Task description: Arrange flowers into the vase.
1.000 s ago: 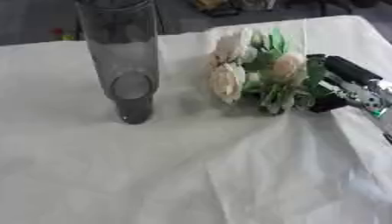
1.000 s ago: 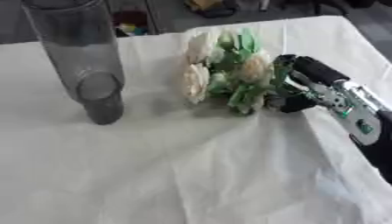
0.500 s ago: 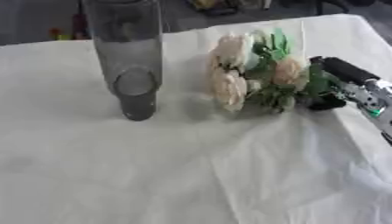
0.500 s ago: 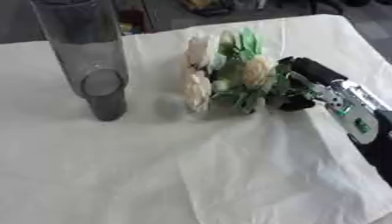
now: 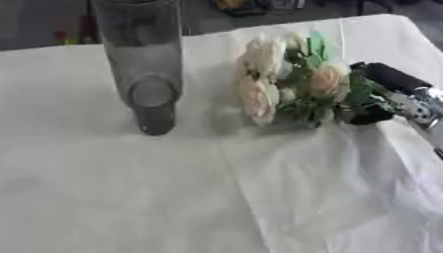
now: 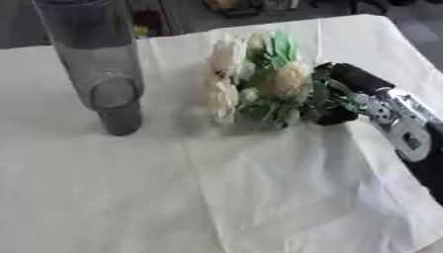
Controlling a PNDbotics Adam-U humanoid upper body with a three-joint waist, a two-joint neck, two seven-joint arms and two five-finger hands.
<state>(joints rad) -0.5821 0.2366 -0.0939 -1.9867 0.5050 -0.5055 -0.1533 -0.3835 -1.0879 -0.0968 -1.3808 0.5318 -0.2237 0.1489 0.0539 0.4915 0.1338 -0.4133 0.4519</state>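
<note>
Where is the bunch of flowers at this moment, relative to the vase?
The bunch of flowers is right of the tall grey vase, apart from it, over the white tablecloth. The right hand grips it from the right side.

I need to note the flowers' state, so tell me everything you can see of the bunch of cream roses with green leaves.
The bunch of cream roses with green leaves looks artificial: several pale cream and peach blooms among green foliage. Its heads point toward the tall grey glass vase, apart from it. It lies low over the white tablecloth. The robot's black right hand is curled round its stem end.
</note>
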